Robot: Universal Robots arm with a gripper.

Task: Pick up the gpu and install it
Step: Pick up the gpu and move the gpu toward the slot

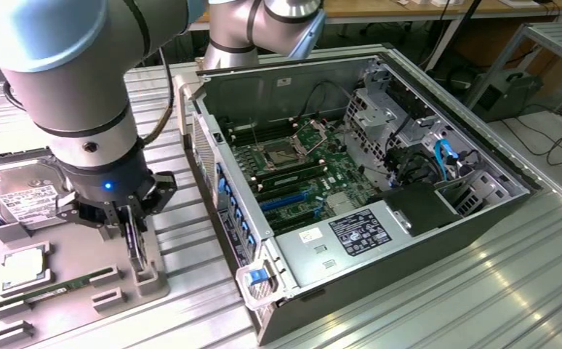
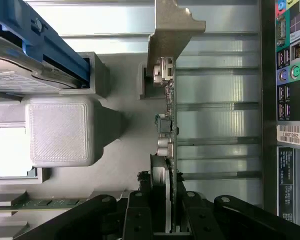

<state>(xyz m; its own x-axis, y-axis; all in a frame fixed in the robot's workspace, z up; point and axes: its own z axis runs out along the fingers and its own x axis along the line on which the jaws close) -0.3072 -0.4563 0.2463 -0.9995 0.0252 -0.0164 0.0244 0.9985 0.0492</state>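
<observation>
The gpu (image 1: 138, 251) stands on edge in a slot of the grey holder tray (image 1: 77, 316), at the exterior view's left. My gripper (image 1: 131, 224) is down over its upper edge, fingers on both faces. In the wrist view the gpu (image 2: 170, 125) appears edge-on, a thin green board with small parts. Its silver end bracket (image 2: 173, 30) is at the far end, beside a grey holder block (image 2: 146, 82). My gripper (image 2: 166, 217) is shut on the near part of the card, with black fingers (image 2: 138, 215) pressed against either side. The card's lower edge seems to sit in the holder.
The holder tray also carries a hard drive (image 1: 21, 195), a processor (image 1: 24, 265) and a memory stick (image 1: 59, 287). The open computer case (image 1: 513, 182) lies at the exterior view's right, motherboard (image 1: 295, 171) exposed. The case's rear port panel (image 2: 289, 75) is across a wide strip of table from the card.
</observation>
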